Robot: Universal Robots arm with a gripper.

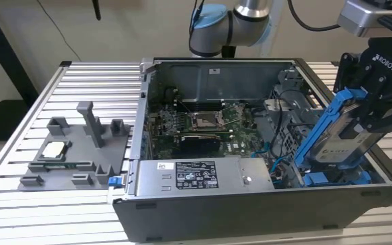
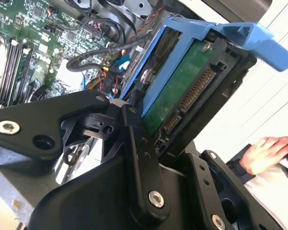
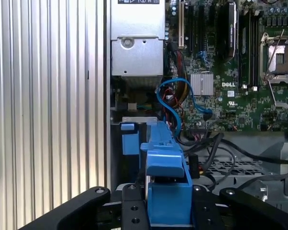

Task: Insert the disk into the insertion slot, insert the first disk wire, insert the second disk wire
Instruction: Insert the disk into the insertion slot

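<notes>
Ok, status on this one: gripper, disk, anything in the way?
Gripper shut on the disk. Disk tilted, lower end inside the computer case, not seated. Blue cable loops close by.

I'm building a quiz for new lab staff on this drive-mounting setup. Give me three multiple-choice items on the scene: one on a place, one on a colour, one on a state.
1. Where is the disk?
A. Flat on the motherboard.
B. Tilted at the exterior view's right end of the computer case.
C. Outside the case, on the table.

2. What colour is the carrier frame around the disk?
A. Blue.
B. Red.
C. Yellow.

3. What is the gripper doing?
A. Open, away from the case.
B. Shut on a cable.
C. Shut on the disk.

Answers:
1 B: the exterior view shows it leaning at that end of the case.
2 A: the frame is bright blue in both wrist views.
3 C: it clamps the disk's upper end.
</notes>
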